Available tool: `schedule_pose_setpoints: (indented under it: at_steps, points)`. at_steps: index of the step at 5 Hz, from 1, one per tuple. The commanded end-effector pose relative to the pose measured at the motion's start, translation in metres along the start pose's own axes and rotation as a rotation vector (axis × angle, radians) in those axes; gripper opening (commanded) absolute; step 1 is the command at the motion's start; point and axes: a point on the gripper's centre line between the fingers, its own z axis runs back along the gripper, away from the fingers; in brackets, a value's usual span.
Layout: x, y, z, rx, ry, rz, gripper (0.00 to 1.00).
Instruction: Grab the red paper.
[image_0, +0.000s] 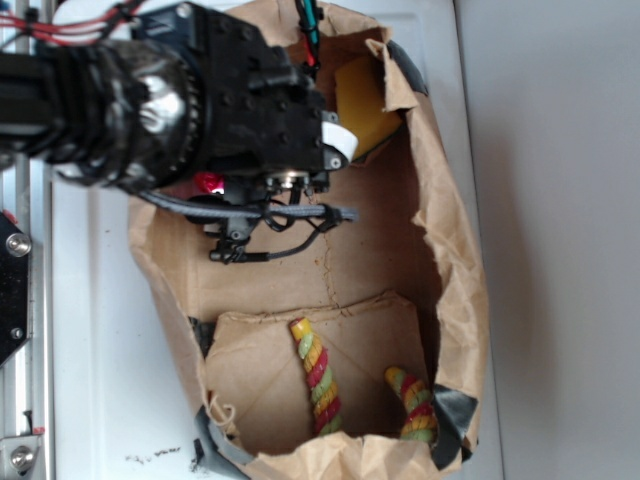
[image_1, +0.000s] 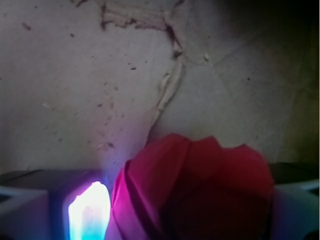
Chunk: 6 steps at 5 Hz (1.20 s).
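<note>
The red paper (image_1: 200, 190) fills the bottom of the wrist view as a bright red, folded wad between my two fingers. Its right side touches the right finger (image_1: 297, 202). Its left edge lies against the glowing inner face of the left finger (image_1: 55, 200). My gripper (image_1: 190, 210) is shut on it, just above the brown paper floor. From outside, the black arm hides the gripper (image_0: 235, 195), and only a red scrap of the paper (image_0: 208, 183) shows under the wrist.
I am inside a brown paper-lined box (image_0: 455, 260) with crumpled walls. A yellow sponge (image_0: 362, 105) lies in the far corner. Two striped rope pieces (image_0: 318, 380) (image_0: 415, 405) lie at the near end. A tear (image_1: 167, 87) runs across the floor.
</note>
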Motion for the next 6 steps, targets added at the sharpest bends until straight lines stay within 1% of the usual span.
schedule_pose_setpoints:
  at_steps: [1,2,3,4,5,6]
  points:
    - [0.005,-0.001,0.071,-0.02,-0.139,0.065,0.0]
    - [0.016,-0.011,0.101,-0.033,-0.191,0.095,0.0]
    - [0.024,-0.016,0.136,-0.04,-0.266,0.132,0.0]
    - [0.039,-0.017,0.158,-0.049,-0.309,0.142,0.0]
    - [0.047,-0.02,0.171,-0.059,-0.326,0.151,0.0]
    - [0.053,-0.016,0.181,-0.093,-0.325,0.19,0.0]
